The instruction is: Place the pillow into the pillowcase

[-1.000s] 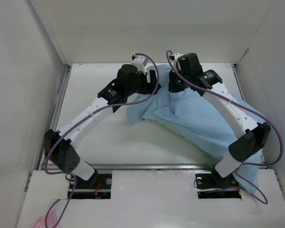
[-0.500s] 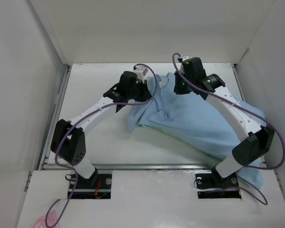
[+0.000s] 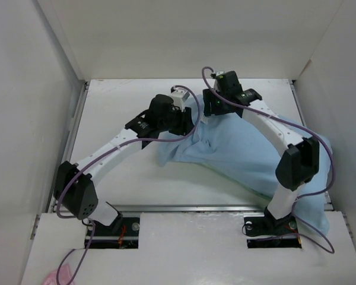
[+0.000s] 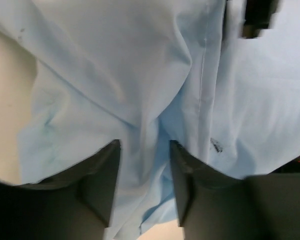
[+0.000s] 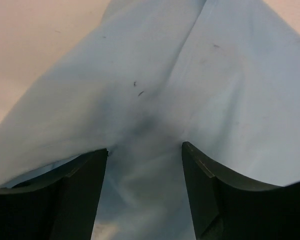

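One pink scrap lies at the near left corner, in front of the two arm bases. Just beyond, one light blue pillowcase sprawls across the right half of the white table. Its near end spills over the table's front edge beside the right arm's base. Its long axis runs diagonally, from that near right corner up to the far centre, where its narrower end points. Its surface is wrinkled and bulges, and whether the pillow is inside cannot be told. Both arms reach to that far end, and the two grippers meet the fabric close together. The left gripper comes in from the left. In its wrist view the left gripper has its fingers part-way together with a seamed fold of the pillowcase filling the gap; whether they clamp it cannot be told. The right gripper sits just beside it. In its wrist view the right gripper stands with jaws wide apart over creased pillowcase cloth
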Controlling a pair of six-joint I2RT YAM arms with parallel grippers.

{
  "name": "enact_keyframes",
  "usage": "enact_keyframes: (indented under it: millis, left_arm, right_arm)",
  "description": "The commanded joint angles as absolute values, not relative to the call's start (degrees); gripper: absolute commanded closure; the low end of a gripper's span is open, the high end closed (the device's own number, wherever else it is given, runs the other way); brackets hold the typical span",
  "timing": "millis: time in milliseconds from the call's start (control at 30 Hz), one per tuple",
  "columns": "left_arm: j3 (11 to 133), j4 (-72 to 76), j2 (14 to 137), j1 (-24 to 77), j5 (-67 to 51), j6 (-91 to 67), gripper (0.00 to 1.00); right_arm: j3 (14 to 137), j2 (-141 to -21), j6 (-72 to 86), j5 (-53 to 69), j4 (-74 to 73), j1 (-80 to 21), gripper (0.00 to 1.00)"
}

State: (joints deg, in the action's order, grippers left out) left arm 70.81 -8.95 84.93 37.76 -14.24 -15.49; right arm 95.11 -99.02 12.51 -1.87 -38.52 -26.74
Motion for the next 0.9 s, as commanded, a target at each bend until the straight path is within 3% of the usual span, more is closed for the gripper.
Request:
enact_keyframes:
  millis: [0, 33, 67, 167, 200, 233, 400, 467, 500, 533, 667, 867]
  left_arm:
    - [73.3, -12.47, 80.43, 37.53, -9.15, -14.68, 0.56]
    - [73.82, -12.48, 80.42, 37.53, -7.92, -14.68, 0.53]
    - [74.52, -13.26, 79.55, 37.53, -5.56, -14.16, 0.51]
    - [76.54, -13.27, 78.75, 37.53, -2.64, -14.15, 0.42]
    - [77.25, -13.27, 78.75, 37.53, -2.64, -14.15, 0.42]
    - [78.04, -12.49, 78.75, 37.53, -2.64, -14.15, 0.4]
    - [83.13, -10.46, 84.36, 37.53, -7.98, -14.15, 0.37]
    - [84.54, -9.23, 88.39, 37.53, -9.31, -14.15, 0.46]
    - [85.42, -9.23, 89.98, 37.53, -9.32, -14.15, 0.51]
    - [87.43, -9.23, 91.57, 37.53, -9.32, -14.15, 0.68]
    - [91.49, -9.23, 100.0, 37.53, -15.8, -14.15, 1.0]
    - [91.41, -5.81, 108.54, 39.29, -25.91, -15.2, 1.0]
  right_arm:
    - [99.4, -102.21, 12.57, -1.67, -35.33, -26.98, 0.33]
    - [99.93, -103.52, 13.18, -2.19, -34.81, -26.98, 0.38]
    - [99.93, -103.54, 13.97, -2.2, -34.28, -26.98, 0.55]
    - [98.36, -103.01, 14.67, -3.86, -33.23, -26.98, 0.78]
    - [97.83, -102.49, 14.68, -3.87, -33.22, -26.98, 0.92]
    - [96.95, -101.87, 14.68, -4.39, -32.7, -26.98, 0.96]
    - [95.45, -98.27, 14.68, -1.85, -31.65, -26.98, 1.0]
    - [94.75, -96.17, 14.06, -0.36, -31.64, -26.98, 1.0]
    - [93.96, -95.2, 14.06, 0.26, -31.64, -26.98, 1.0]
    - [93.43, -94.14, 14.06, 0.26, -31.64, -26.98, 1.0]
    - [91.85, -87.55, 12.93, 2.54, -31.64, -26.98, 1.0]
    - [93.25, -83.94, 10.12, 11.23, -32.17, -26.98, 1.0]
